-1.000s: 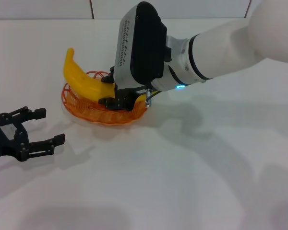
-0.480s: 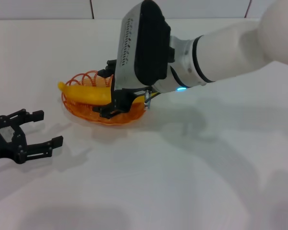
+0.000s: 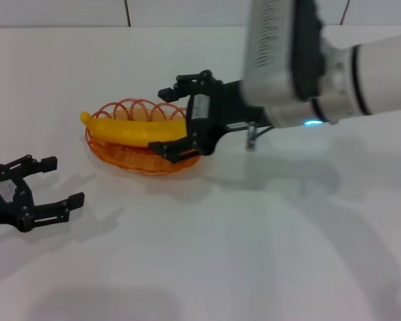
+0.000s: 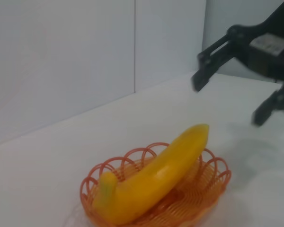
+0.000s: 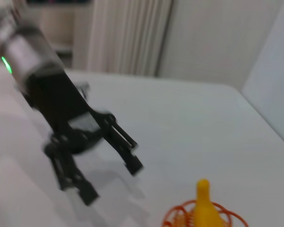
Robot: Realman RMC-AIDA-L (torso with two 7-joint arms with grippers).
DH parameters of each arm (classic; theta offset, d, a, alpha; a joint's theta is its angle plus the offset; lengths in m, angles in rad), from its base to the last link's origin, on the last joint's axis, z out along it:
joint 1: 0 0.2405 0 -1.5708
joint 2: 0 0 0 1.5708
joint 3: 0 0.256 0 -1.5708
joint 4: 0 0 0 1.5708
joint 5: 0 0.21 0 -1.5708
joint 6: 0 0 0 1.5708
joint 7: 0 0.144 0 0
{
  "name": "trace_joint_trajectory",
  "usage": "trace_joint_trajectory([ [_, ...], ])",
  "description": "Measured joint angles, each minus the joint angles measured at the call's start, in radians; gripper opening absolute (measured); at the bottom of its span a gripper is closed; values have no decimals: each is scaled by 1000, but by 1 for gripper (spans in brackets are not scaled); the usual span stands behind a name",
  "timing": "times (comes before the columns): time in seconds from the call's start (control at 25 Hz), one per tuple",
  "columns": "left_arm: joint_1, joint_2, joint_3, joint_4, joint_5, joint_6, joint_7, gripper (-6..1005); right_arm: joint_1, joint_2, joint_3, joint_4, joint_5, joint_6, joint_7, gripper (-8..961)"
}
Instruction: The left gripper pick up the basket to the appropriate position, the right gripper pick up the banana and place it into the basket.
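The yellow banana point(image 3: 134, 129) lies flat inside the orange wire basket point(image 3: 144, 162), which rests on the white table. My right gripper point(image 3: 158, 119) is open and empty, just off the basket's right end and not touching the banana. The left wrist view shows the banana point(image 4: 156, 177) in the basket point(image 4: 213, 187) with the right gripper point(image 4: 227, 100) lifted beyond it. My left gripper point(image 3: 63, 180) is open and empty on the table's left, apart from the basket. The right wrist view shows the left gripper point(image 5: 112, 182), the banana's tip point(image 5: 202, 205) and the basket rim point(image 5: 175, 216).
The white table point(image 3: 254, 241) stretches in front and to the right. A pale wall point(image 3: 67, 12) runs along its far edge. My bulky white right arm point(image 3: 374, 67) reaches in from the right above the table.
The right gripper has let go of the banana, which settled from tilted to lying flat in the basket. The right arm has drawn back to the right. The left gripper drifted slightly left.
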Motion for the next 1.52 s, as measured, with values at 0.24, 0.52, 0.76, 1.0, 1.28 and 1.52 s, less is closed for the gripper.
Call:
trace_joint_trajectory([
  [0.24, 1, -2, -1, -1, 0, 0, 4, 909, -34, 0, 171, 81, 126, -180, -127, 856],
  [0.52, 1, -2, -2, -7, -11, 0, 23, 908, -37, 0, 355, 298, 218, -319, -304, 854],
  [0.76, 1, -3, -2, -6, -14, 0, 27, 908, -19, 0, 476, 473, 225, -282, -423, 855],
  [1.0, 1, -3, -2, -6, -14, 0, 27, 908, -18, -2, 488, 532, 222, -220, -439, 855],
  [1.28, 2, -3, -3, -6, -14, 0, 27, 908, -32, -2, 486, 540, 216, -249, -438, 855],
  [1.52, 8, -3, -4, -3, -14, 0, 27, 909, -38, -5, 492, 541, 216, -285, -437, 855],
])
